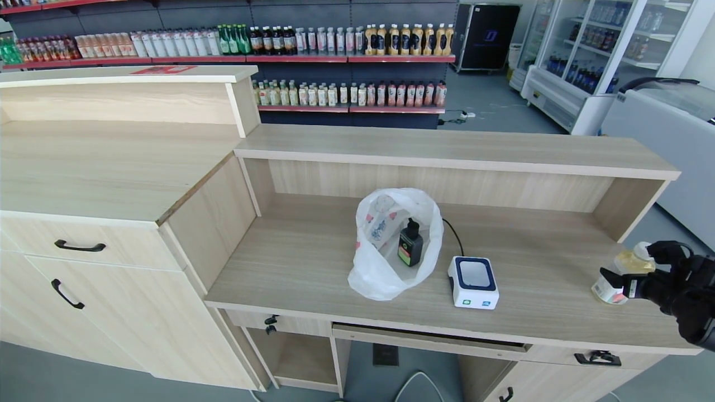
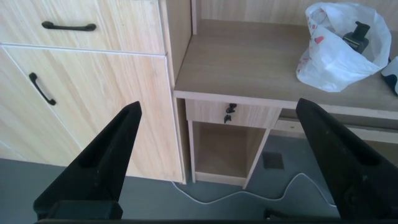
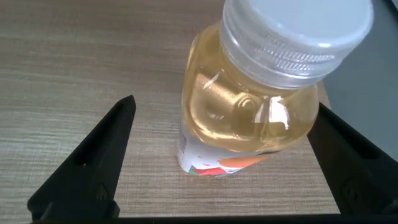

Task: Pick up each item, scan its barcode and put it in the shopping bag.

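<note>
**While the bottle stands upright, the right gripper straddles it**

Where the counter [image 1: 530,251] runs out at its right end, a clear bottle [image 1: 610,289] of yellow liquid stands on its base. Its long axis is vertical, with the white screw cap on top and a label band around its foot. The right gripper [image 1: 630,263] is spread wide with one finger on each side of the bottle. In the right wrist view one finger stands clear of the bottle. The other lies close against its side, and whether it touches cannot be told.

The left gripper [image 2: 219,107] hangs in front of the cabinet just above counter height, its fingers wide apart with nothing between them.

Near the middle of the counter the white shopping bag [image 1: 380,279] sits open, holding a dark pump bottle [image 1: 410,245] and a white printed pack [image 1: 381,226]. The scanner [image 1: 473,282] lies just beside the bag, on the side toward the clear bottle, well apart from it.
</note>
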Robot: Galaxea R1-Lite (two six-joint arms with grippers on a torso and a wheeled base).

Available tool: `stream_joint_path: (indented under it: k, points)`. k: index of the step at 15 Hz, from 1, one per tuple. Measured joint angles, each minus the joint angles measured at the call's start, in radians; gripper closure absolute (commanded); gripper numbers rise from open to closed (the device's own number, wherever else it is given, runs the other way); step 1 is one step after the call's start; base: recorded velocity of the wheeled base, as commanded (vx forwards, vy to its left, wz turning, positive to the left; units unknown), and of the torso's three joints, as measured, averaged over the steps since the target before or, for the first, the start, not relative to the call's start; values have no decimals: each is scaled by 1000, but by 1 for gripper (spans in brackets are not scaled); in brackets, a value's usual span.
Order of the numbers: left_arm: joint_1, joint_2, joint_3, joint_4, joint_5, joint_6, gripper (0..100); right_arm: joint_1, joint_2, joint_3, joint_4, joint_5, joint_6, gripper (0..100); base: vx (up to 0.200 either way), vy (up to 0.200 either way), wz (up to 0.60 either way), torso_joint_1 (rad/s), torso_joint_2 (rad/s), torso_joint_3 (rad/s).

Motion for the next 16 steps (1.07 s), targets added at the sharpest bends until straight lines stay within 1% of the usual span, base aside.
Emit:
stream_joint_path:
  k: [3,12,16]
  points:
    - [0,0,0,0,0,0,0,11,24,-30,0,-34,-3,0,0,0,0,0,0,0]
    - [0,0,0,0,0,0,0,42,103,-144,4,-37,-9,0,0,0,0,0,0,0]
    - [0,0,0,0,0,0,0,55,127,-157,3,-42,-23,0,0,0,0,0,0,0]
